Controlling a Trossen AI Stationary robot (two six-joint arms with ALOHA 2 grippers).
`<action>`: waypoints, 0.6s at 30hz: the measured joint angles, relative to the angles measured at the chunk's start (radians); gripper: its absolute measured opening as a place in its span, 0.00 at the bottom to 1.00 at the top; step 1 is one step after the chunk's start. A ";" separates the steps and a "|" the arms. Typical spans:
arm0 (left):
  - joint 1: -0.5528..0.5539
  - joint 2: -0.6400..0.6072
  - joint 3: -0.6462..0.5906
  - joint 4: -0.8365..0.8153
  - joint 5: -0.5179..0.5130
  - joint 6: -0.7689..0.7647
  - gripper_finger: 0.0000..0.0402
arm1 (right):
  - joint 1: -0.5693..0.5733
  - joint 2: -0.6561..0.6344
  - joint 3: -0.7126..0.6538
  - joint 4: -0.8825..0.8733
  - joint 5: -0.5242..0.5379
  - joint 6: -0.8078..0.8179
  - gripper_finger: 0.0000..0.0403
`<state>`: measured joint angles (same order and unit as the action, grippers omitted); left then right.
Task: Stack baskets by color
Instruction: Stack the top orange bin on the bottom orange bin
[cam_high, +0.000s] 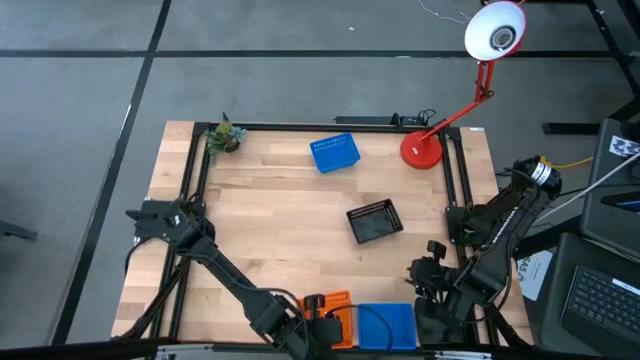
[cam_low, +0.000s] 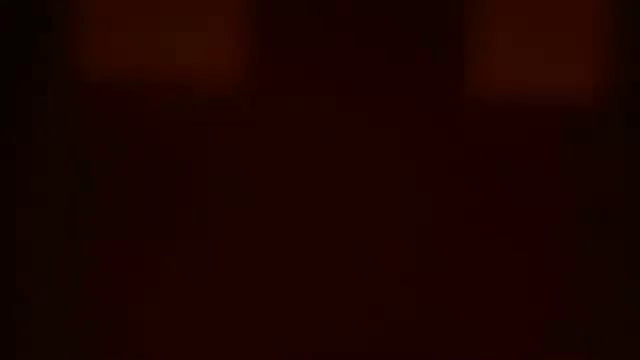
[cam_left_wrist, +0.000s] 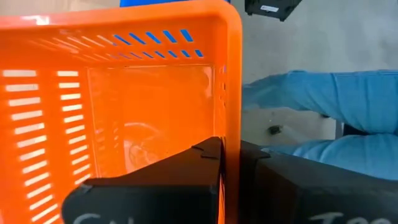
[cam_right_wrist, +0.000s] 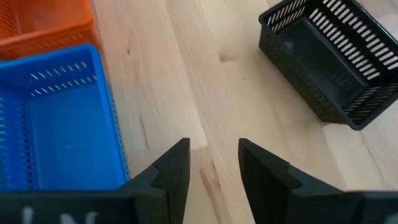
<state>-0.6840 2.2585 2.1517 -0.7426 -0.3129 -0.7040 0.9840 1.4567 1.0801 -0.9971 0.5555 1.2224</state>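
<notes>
Left jaws (cam_left_wrist: 229, 163) clenched on the orange basket's (cam_left_wrist: 118, 93) wall at bottom centre, probably for stacking. Right jaws (cam_right_wrist: 213, 163) released, hovering over bare desk (cam_right_wrist: 186, 74) beside the blue basket (cam_right_wrist: 56, 118) (black basket (cam_high: 375, 221) mid-desk, another blue one (cam_high: 334, 152) upper centre).

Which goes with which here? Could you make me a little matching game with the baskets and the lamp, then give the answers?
Things:
1. orange basket
2. black basket
3. far blue basket
4. red desk lamp

Descriptions:
A. lies alone near the table's middle
B. stands at the far right corner of the table
C. its wall is pinched by the left gripper
D. sits near the far edge, between the potted plant and the lamp

Pairs: 1-C, 2-A, 3-D, 4-B
</notes>
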 joint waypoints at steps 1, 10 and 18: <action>-0.006 0.000 0.000 0.000 -0.007 0.000 0.00 | 0.000 0.000 0.000 0.002 0.001 0.000 0.33; -0.020 0.008 0.000 -0.036 -0.007 0.004 0.00 | 0.000 0.000 0.000 0.003 0.001 0.004 0.33; 0.005 0.008 0.000 -0.087 0.018 -0.047 0.08 | 0.000 0.000 0.000 0.004 0.001 0.006 0.33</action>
<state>-0.6792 2.2665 2.1517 -0.8295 -0.2948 -0.7511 0.9840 1.4568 1.0801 -0.9928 0.5568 1.2282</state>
